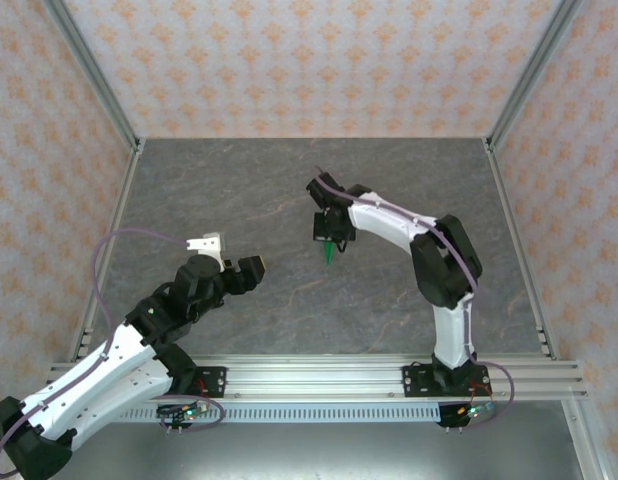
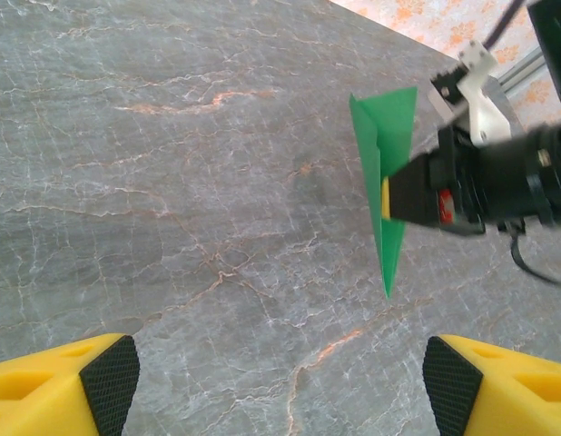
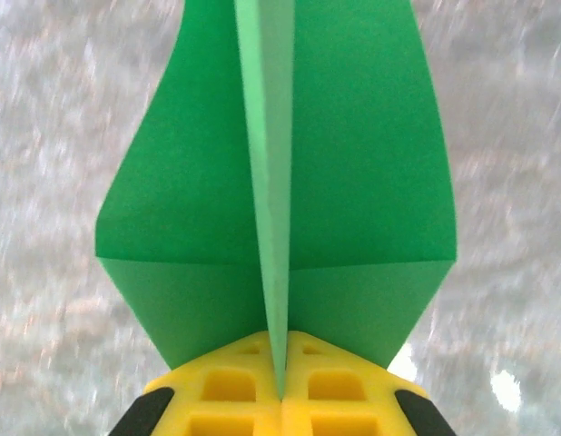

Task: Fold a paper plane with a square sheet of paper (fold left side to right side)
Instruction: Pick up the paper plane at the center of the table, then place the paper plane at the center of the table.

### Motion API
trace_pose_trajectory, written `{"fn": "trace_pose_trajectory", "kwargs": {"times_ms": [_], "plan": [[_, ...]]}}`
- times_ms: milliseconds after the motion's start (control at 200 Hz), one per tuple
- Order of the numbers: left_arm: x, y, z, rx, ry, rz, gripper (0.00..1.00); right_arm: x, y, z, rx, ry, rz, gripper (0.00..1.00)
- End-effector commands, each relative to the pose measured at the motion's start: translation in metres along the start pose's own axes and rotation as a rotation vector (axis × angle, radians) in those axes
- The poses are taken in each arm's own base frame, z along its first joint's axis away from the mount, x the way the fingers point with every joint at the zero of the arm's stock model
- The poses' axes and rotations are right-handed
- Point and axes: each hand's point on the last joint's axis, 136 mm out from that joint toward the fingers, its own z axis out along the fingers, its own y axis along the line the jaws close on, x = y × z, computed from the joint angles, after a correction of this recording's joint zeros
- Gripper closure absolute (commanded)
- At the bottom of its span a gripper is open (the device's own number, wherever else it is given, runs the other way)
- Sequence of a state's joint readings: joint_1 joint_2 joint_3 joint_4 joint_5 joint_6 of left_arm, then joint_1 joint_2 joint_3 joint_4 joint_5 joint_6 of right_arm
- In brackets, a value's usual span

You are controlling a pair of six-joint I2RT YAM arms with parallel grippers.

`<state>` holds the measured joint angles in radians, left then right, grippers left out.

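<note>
Grey marbled table [image 1: 239,190], fenced by walls [image 1: 289,60] papered in an orange pattern, lies beneath the paper plane [image 1: 332,251], which appears to hang clear of the surface with its sharp nose pointing down. Directly on the plane sits the right gripper [image 1: 330,232], its yellow fingers pressed together over the centre fold, so the keel is pinched flat between them while both wings fan out to either side of the jaws. From the left wrist camera the plane [image 2: 382,173] shows as a slim green dart, broad tail uppermost, clamped about midway along its length. Well apart from the plane, off its left and nearer side, the left gripper [image 1: 251,270] hangs with its jaws spread wide and nothing between the black pads [image 2: 110,377]. Judging by the bowed wing edges in the right wrist view [image 3: 353,182], this is very light, thin stock that will flex at a touch and crumple under a hard squeeze, though the creases give it some stiffness along the spine. The layered centre fold looks like the safest place to take hold; the single-layer wings and fine nose would likely bend or tear.
</note>
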<state>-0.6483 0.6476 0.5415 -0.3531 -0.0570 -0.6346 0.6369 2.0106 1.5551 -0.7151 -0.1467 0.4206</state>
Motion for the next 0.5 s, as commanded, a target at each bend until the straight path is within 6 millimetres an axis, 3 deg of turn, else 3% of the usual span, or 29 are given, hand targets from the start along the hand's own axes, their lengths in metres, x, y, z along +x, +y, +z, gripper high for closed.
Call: {"fn": "trace_pose_trajectory", "kwargs": {"times_ms": [0, 155, 305, 490], "plan": [[-0.004, -0.005, -0.007, 0.023, -0.004, 0.007, 0.16, -0.001, -0.017, 0.010, 0.073, 0.088, -0.038, 0.98], [-0.003, -0.006, -0.008, 0.026, 0.002, 0.018, 0.15, -0.013, -0.019, 0.022, 0.102, 0.124, -0.059, 0.99], [-0.003, -0.006, -0.008, 0.026, 0.002, 0.022, 0.15, -0.008, -0.020, 0.036, 0.118, 0.160, -0.070, 0.97], [-0.004, -0.003, -0.007, 0.009, -0.003, 0.032, 0.15, -0.008, -0.020, 0.035, 0.112, 0.163, -0.068, 0.92]]}}
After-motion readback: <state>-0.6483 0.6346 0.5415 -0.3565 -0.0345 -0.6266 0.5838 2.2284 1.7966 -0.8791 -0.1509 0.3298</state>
